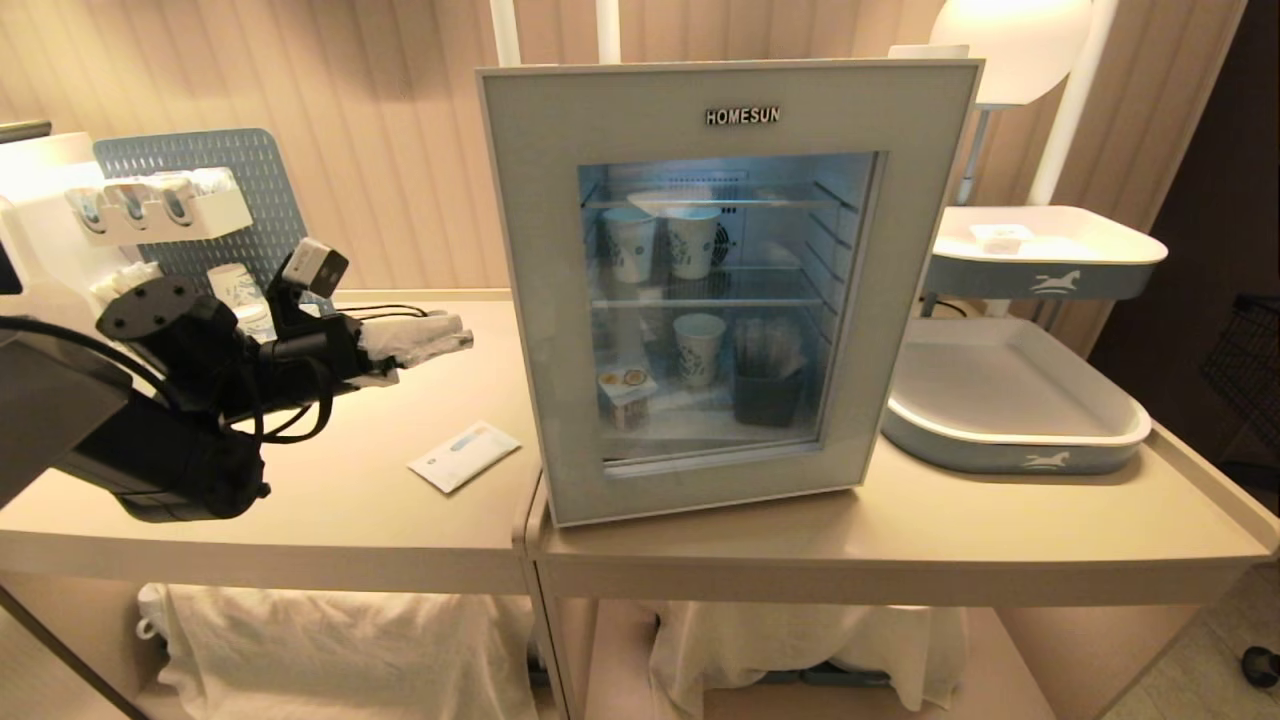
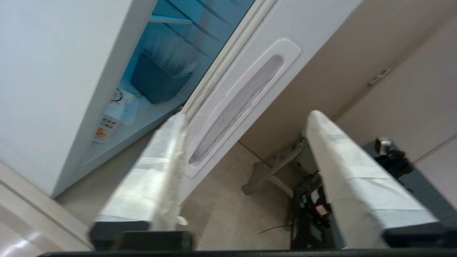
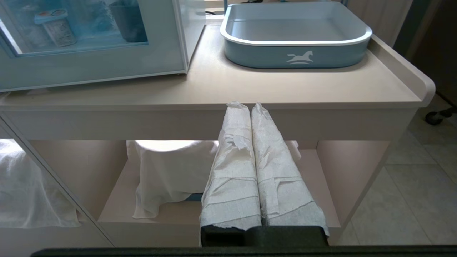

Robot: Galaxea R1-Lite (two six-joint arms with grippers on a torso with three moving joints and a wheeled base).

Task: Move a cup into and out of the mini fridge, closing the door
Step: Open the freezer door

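The mini fridge (image 2: 46, 78) stands on the table with its door (image 1: 540, 300) slightly ajar on the left side. The cup (image 1: 625, 395), a tiny white tub with orange marks, sits on the fridge floor behind the glass, and it also shows through the gap as the cup (image 2: 107, 128). My left gripper (image 1: 455, 335) hovers left of the fridge at mid height. Its wrapped fingers are open and hold nothing. In the left wrist view, one fingertip (image 2: 175, 125) lies beside the door's recessed side handle (image 2: 246, 103). My right gripper (image 3: 246, 105) hangs shut below the table's front edge.
Paper cups (image 1: 630, 245) stand on the fridge's wire shelves, with a dark bin (image 1: 768, 385) beside the cup. A flat white sachet (image 1: 463, 455) lies on the table left of the fridge. Two blue-and-white trays (image 1: 1010, 400) stand to its right. A drinks machine (image 1: 40, 250) and pegboard (image 1: 200, 180) are at the far left.
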